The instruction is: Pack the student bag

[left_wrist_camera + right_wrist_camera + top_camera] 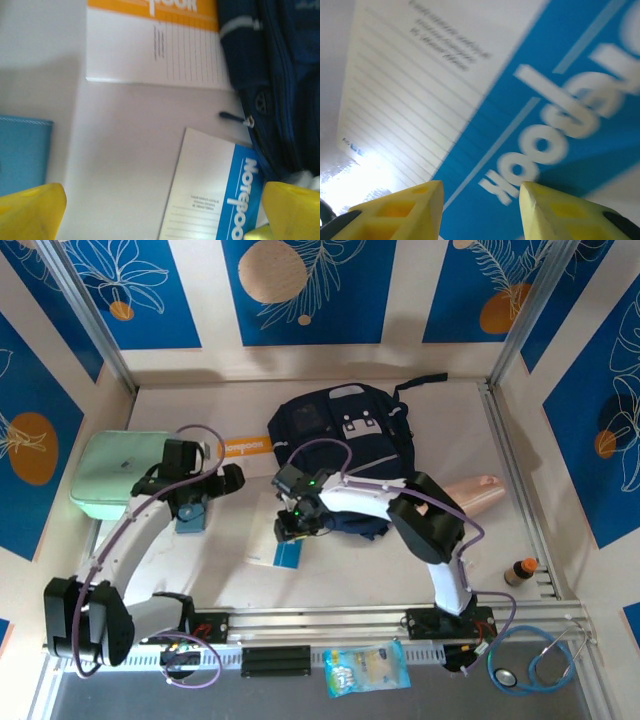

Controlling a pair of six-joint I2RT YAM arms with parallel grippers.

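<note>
Yellow fingers (395,212) of the right claw (480,200) frame the right wrist view. They stand moderately apart with nothing between them, directly above a blue-and-white notebook (560,100). Blur prevents telling whether the tips touch its cover. From above, the right claw (295,525) points down over the blue-and-white notebook (288,555), which lies near the middle of the worktop (350,575).

The student bag (340,430) lies flat at the far middle of the worktop, grey-white patch uppermost. Its near edge sits just behind the right claw. In the left wrist view the student bag (280,75) fills the right side, and a corner of the blue-and-white notebook (220,195) sits against it.

The left claw (160,220) is spread wide and holds nothing. Seen from above, the left claw (190,510) hangs over a light blue flat item (190,523), just beside a mint green case (110,485). An orange-banded notebook (150,45) lies between that spot and the bag.

At the near edge are a snack packet (366,668) and a stethoscope (535,660). A small orange-capped bottle (520,570) stands at the right side.
</note>
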